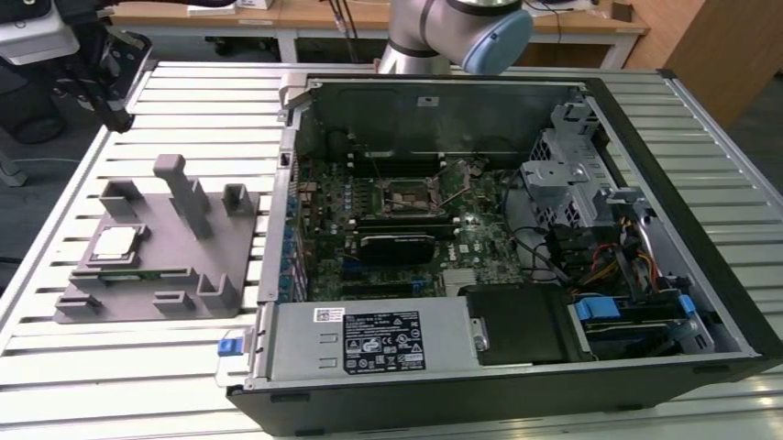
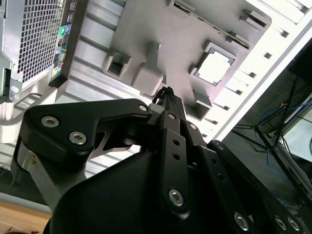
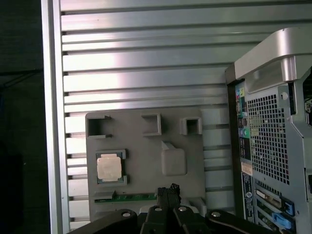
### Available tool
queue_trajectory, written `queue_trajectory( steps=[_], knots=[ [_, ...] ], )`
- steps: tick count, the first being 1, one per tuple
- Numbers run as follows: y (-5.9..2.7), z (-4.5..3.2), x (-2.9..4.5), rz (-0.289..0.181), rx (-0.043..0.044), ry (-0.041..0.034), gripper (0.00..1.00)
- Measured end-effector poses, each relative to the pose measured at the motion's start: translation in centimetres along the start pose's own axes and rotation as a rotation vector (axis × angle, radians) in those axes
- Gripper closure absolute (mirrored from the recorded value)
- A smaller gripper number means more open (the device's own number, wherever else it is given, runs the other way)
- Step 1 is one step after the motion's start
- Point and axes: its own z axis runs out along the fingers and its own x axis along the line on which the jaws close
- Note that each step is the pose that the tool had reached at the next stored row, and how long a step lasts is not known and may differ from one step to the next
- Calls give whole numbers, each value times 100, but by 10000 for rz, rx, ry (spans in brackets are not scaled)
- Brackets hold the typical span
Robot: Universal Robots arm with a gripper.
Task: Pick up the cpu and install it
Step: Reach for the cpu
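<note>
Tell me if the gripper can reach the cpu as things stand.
Probably yes. The cpu lies face-up in its pocket on the grey fixture with nothing over it. The gripper hangs above that fixture, off to one side of the cpu, with open space between.
</note>
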Motion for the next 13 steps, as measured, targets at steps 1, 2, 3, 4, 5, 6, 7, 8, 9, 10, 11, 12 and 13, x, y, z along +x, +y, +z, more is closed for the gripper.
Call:
queue_trajectory(
  steps=[1, 2, 3, 4, 5, 6, 7, 8, 9, 10, 11, 12, 13],
  knots=[
    [-1, 1, 18, 0, -1, 0, 89],
    [-3, 2, 36, 1, 0, 0, 89],
    [-4, 3, 55, 0, 0, 0, 89],
    [-6, 3, 73, 1, 0, 1, 89],
    [-7, 4, 91, 1, -1, 1, 89],
    [-8, 5, 109, 1, 0, 1, 89],
    [-10, 6, 127, 2, -1, 1, 89],
    [-11, 6, 144, 1, 0, 1, 89],
    [-13, 7, 163, 1, 0, 3, 89],
    [-14, 7, 181, 1, 0, 3, 89],
    [-15, 8, 198, 1, 0, 3, 89],
    [-17, 9, 215, 1, 0, 4, 89],
    [-18, 10, 231, 1, 0, 5, 89]
  ],
)
